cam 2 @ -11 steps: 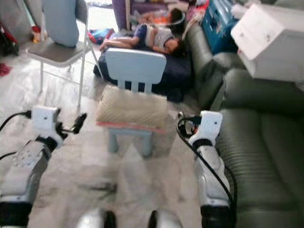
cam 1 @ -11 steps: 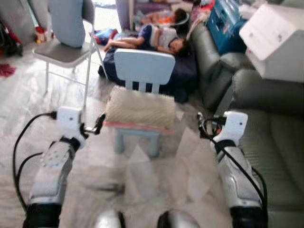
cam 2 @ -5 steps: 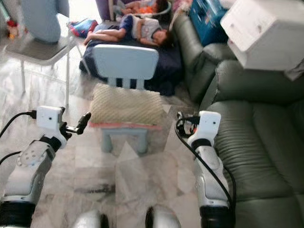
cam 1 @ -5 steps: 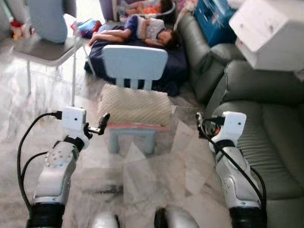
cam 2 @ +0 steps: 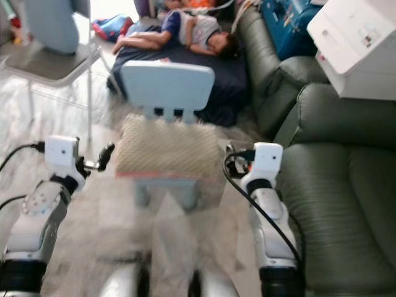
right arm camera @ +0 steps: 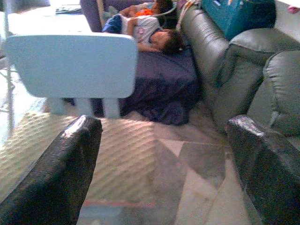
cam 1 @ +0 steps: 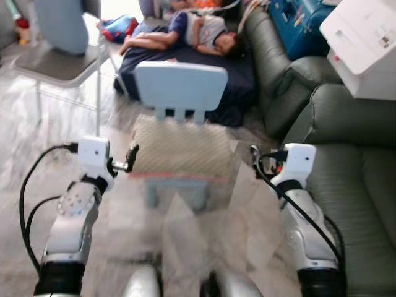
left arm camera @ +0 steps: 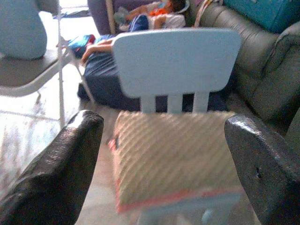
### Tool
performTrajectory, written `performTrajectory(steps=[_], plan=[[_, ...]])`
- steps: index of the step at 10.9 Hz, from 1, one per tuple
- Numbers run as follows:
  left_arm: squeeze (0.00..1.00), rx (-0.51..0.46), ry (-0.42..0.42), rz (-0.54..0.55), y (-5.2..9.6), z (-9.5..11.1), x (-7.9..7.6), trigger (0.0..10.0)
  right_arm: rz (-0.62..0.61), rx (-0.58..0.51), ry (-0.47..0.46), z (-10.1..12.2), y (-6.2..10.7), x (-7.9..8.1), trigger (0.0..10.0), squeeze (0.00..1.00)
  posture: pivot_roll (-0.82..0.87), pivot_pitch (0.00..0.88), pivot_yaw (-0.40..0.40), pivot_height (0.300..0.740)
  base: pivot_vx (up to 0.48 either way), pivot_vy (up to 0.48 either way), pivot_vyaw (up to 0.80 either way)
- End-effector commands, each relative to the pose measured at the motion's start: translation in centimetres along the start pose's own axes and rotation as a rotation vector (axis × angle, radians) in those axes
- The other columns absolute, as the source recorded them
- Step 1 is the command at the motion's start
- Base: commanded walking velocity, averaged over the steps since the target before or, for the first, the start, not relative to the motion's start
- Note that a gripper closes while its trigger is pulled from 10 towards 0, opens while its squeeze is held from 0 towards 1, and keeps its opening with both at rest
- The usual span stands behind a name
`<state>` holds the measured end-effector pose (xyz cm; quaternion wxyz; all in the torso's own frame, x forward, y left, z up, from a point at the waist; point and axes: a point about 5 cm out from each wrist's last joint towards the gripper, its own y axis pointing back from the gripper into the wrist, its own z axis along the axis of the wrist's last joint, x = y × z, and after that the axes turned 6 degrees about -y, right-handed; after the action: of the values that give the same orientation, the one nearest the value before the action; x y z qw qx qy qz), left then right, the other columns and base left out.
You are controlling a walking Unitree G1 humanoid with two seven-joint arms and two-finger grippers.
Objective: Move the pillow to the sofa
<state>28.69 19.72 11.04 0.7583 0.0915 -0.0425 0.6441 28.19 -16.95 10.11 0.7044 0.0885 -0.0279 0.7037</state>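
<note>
pillow [cam 1: 180, 147] sits mid-frame on the small blue chair [cam 1: 180, 86], sofa [cam 1: 352, 185] at right. left gripper [left arm camera: 159, 164] and right gripper [right arm camera: 164, 173] both spread wide, flanking it; best close in evenly, squeezing both ends together.

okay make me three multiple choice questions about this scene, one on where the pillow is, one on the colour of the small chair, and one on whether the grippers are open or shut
1. Where does the pillow lie?
A. On the sofa
B. On the small chair's seat
C. On the floor

2. What colour is the small chair?
A. Light blue
B. Red
C. Black

3. How do the left gripper and the right gripper stand?
A. Both shut on the pillow
B. One open, one shut
C. Both open, holding nothing

Answers:
1. B: the pillow rests on the seat, in front of the backrest, with the sofa off to the right.
2. A: its backrest is pale blue.
3. C: each wrist view shows two fingers wide apart, short of the pillow.
</note>
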Motion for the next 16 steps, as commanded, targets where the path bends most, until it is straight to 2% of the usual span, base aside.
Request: performTrajectory(steps=[1,4,5,9,11,12,13,16], plan=[[0.0,0.012,-0.003,-0.014,-0.1,-0.3,-0.7,10.0,-0.018,-0.012,0.013,0.3,0.1,-0.8,10.0,0.0,-0.02,0.154,-0.071,0.74,0.458,0.0,0.0],[0.0,0.001,0.008,0.005,-0.1,-0.2,-0.5,10.0,-0.004,-0.006,0.03,0.1,0.2,-0.4,10.0,0.0,-0.02,0.145,-0.075,0.74,0.442,0.0,0.0],[0.0,0.004,0.011,0.01,-0.1,-0.3,-0.5,10.0,0.021,-0.005,0.055,-0.1,0.3,0.0,10.0,0.0,-0.02,0.145,-0.076,0.74,0.401,0.262,0.0],[0.0,-0.004,-0.002,0.022,-0.2,-0.1,-0.3,10.0,0.027,-0.002,0.062,-0.2,0.2,0.0,10.0,0.0,-0.01,0.138,-0.079,0.74,0.333,0.346,0.0],[0.0,-0.001,-0.021,0.057,-0.2,-0.3,0.0,10.0,0.041,0.001,0.074,-0.4,0.2,0.1,10.0,0.0,0.0,0.127,-0.087,0.74,0.0,0.0,0.0],[0.0,0.029,-0.047,0.069,-0.3,-1.1,0.1,10.0,0.043,0.004,0.072,-0.7,0.3,0.0,10.0,0.0,0.0,0.112,-0.09,0.74,0.0,0.0,0.0],[0.0,0.06,-0.038,0.066,-0.4,-1.8,0.3,10.0,0.04,0.005,0.066,-0.8,0.3,0.0,10.0,0.0,0.01,0.102,-0.092,0.74,0.0,0.0,0.56],[0.0,0.061,-0.075,0.052,-1.0,-2.5,0.8,10.0,0.034,0.005,0.035,-1.4,0.1,0.6,10.0,0.0,0.0,0.095,-0.079,0.74,0.0,0.0,0.36]])
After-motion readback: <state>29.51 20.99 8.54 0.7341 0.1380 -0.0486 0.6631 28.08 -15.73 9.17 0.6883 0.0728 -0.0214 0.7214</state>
